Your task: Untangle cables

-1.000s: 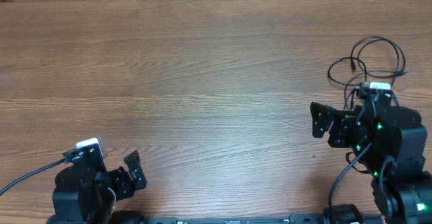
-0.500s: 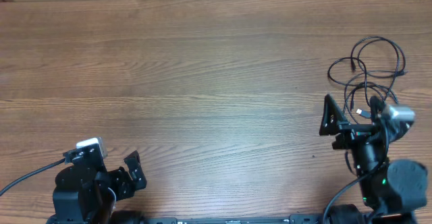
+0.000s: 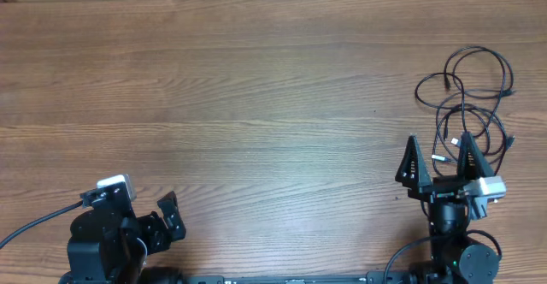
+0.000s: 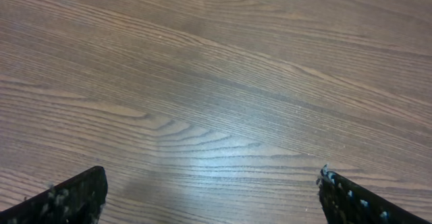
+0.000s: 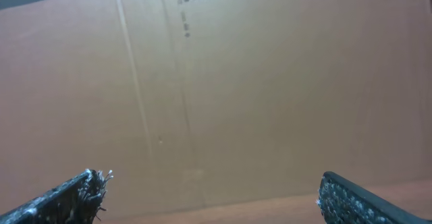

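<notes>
The cables [image 3: 466, 96] are thin black cords lying in a loose tangle of loops at the table's right edge, with small silvery plug ends near the lower loops. My right gripper [image 3: 440, 157] is open and empty, raised and pointing away from me, its right finger over the lowest loops. In the right wrist view the open right gripper [image 5: 212, 197] faces a brown cardboard wall and no cable shows. My left gripper [image 3: 171, 214] is open and empty at the near left; the left wrist view shows the left gripper [image 4: 212, 193] over bare wood.
A brown cardboard wall [image 5: 223, 75] stands behind the table's far edge. The wooden table [image 3: 256, 104] stretches between the arms. A thick black wire [image 3: 34, 224] runs from the left arm off the left edge.
My right arm has turned its gripper upright to point away from me, uncovering more of the cables. The left arm has not moved.
</notes>
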{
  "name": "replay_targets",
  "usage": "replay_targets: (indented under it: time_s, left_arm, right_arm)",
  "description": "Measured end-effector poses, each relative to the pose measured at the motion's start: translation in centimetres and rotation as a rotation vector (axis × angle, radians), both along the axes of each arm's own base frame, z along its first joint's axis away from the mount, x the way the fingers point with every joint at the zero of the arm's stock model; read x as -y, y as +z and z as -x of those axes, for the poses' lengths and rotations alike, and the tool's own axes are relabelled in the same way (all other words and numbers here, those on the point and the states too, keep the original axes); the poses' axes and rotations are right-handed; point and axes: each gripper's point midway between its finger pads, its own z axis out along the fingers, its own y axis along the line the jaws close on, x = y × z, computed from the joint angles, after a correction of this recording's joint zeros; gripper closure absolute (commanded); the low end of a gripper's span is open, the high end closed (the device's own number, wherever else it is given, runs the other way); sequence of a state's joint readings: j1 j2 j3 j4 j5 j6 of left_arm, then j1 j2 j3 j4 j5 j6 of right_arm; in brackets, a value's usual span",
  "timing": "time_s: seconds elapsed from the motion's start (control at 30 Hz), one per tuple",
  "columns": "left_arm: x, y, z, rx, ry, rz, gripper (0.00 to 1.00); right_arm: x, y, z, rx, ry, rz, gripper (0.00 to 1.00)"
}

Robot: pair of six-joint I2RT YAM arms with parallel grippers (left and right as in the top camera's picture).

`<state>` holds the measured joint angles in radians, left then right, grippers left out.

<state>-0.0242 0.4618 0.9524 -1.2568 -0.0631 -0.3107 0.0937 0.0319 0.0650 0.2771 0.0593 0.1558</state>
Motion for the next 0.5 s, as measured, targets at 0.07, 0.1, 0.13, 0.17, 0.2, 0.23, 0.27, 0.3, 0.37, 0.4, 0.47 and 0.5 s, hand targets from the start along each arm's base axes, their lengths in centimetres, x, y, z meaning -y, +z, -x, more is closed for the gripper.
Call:
replay_targets:
  time_s: [0.07,0.1,0.13,0.17,0.2,0.23,0.27,0.3,0.37,0.4,0.47,0.5]
  left_arm:
    - [0.0,0.0,0.0,0.000,0.000,0.000,0.00]
    - [0.0,0.0,0.0,0.000,0.000,0.000,0.00]
    - [0.0,0.0,0.0,0.000,0.000,0.000,0.01]
    - [0.0,0.0,0.0,0.000,0.000,0.000,0.00]
    - [0.0,0.0,0.0,0.000,0.000,0.000,0.00]
    - [0.0,0.0,0.0,0.000,0.000,0.000,0.00]
    - [0.0,0.0,0.0,0.000,0.000,0.000,0.00]
    - [0.0,0.0,0.0,0.000,0.000,0.000,0.00]
    - [0.0,0.0,0.0,0.000,0.000,0.000,0.00]
    - [0.0,0.0,0.0,-0.001,0.000,0.000,0.00]
    - [0.0,0.0,0.0,0.000,0.000,0.000,0.01]
    - [0.0,0.0,0.0,-0.001,0.000,0.000,0.01]
  right_arm:
    - [0.3,-0.7,-0.1,-0.004,-0.012,0.001,0.00]
    - [0.4,-1.1,-0.2,-0.012,-0.020,0.002,0.00]
    - [0.5,-1.5,-0.3,-0.020,-0.025,0.004,0.00]
    - [0.7,-2.0,-0.5,-0.041,-0.033,0.010,0.00]
    - [0.7,-2.7,-0.7,-0.066,-0.041,0.027,0.00]
    - [0.7,-3.2,-0.9,-0.087,-0.044,0.039,0.00]
    - [0.7,-4.1,-1.1,-0.121,-0.049,0.061,0.00]
    - [0.7,-4.7,-1.3,-0.147,-0.050,0.076,0.00]
    - [0.6,-7.0,-1.6,-0.239,-0.045,0.102,0.00]
    - [0.5,-8.3,-1.7,-0.293,-0.041,0.114,0.00]
    - [0.2,-10.3,-1.8,-0.374,-0.022,0.132,0.00]
    - [0.1,-10.6,-1.8,-0.385,-0.015,0.136,0.00]
